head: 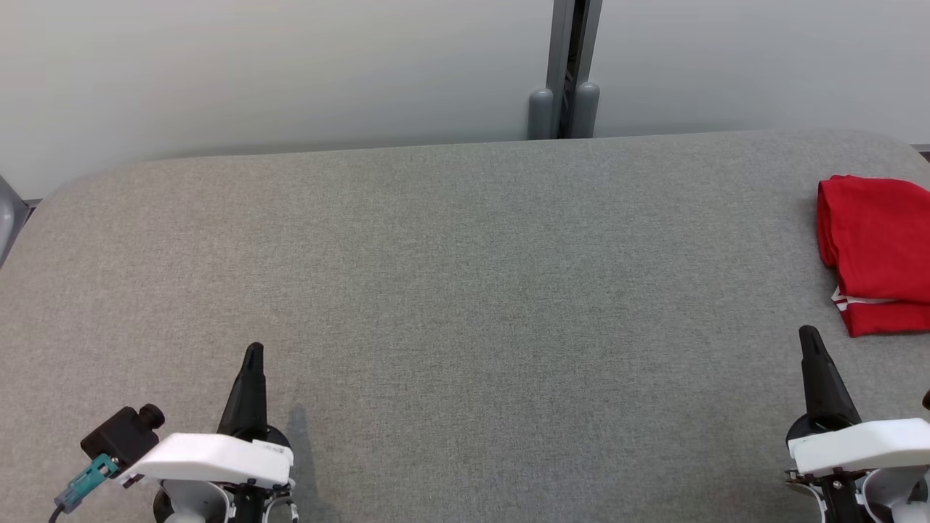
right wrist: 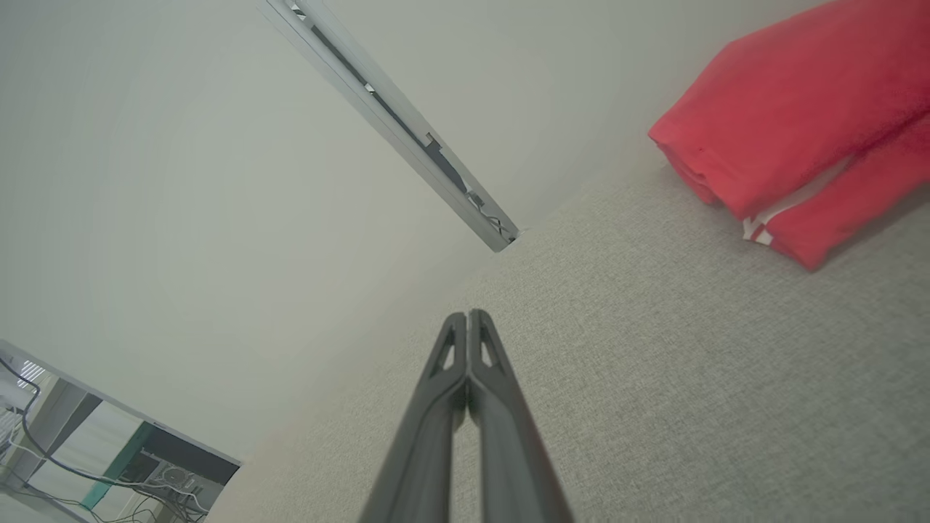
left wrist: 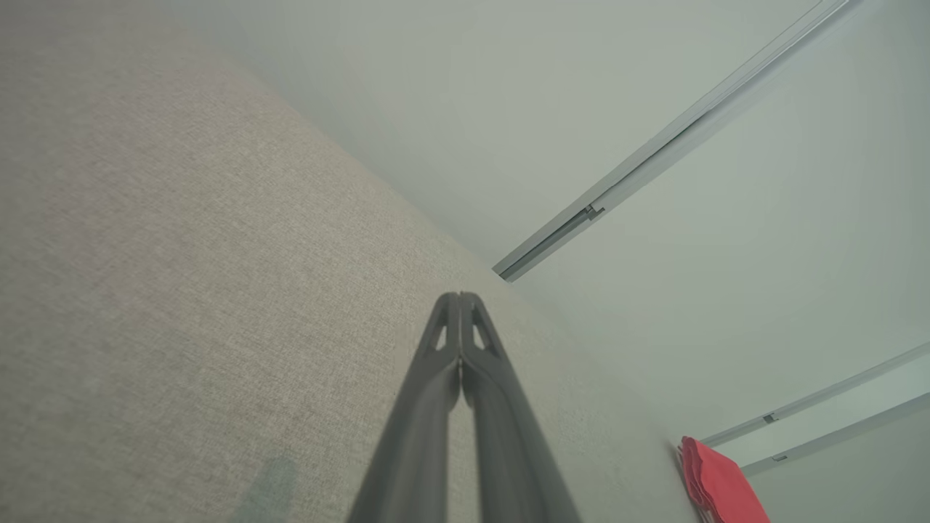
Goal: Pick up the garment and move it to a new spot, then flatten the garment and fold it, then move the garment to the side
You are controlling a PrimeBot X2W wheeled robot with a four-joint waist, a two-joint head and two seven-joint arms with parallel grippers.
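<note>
Garment [head: 879, 247], red and folded, is laid at the right edge of the grey worktop [head: 465, 276], judged set aside as the task asks. Left end effector [head: 253, 356] and right end effector [head: 809, 340] are pinched closed and empty at the near side, apart from the cloth, likely so the fold is left undisturbed.

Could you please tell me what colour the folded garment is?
The garment is red with white trim; best in the right wrist view.
</note>
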